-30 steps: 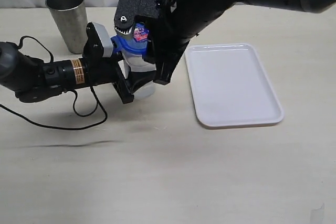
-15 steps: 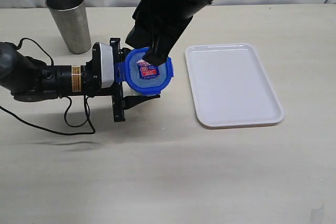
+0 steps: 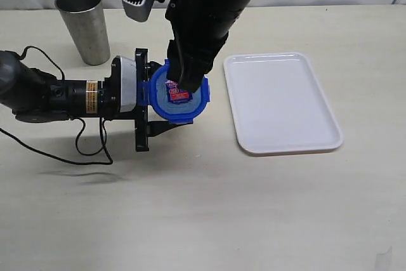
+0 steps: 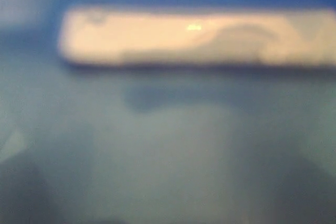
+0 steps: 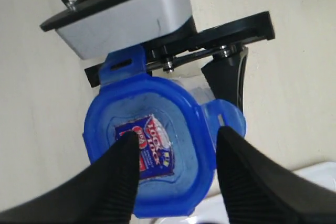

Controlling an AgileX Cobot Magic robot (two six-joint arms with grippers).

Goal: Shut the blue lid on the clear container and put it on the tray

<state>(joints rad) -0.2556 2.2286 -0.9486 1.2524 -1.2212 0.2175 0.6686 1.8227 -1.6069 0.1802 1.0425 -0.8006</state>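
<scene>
One of two grippers is closing: left gripper point(image 3: 166, 96) is clamping the tall clear plastic container point(image 5: 197, 85), spread-fingered right gripper point(image 5: 176, 137) is seemingly pressing the round blue plastic lid point(image 5: 181, 156); snapping it shut likely comes next.

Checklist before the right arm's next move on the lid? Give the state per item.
1. Lid on container: ok, it covers the mouth.
2. Flaps latched: not ok, two stick outward in the right wrist view.
3. Left gripper holding container: ok, shut on its body.
4. Right gripper over lid: ok, open, fingers spread above it. Whether they touch it: cannot tell.
5. Tray placed: ok, lies flat, right of the container in the exterior view.
6. Left wrist view usable: not ok, blurred.
</scene>
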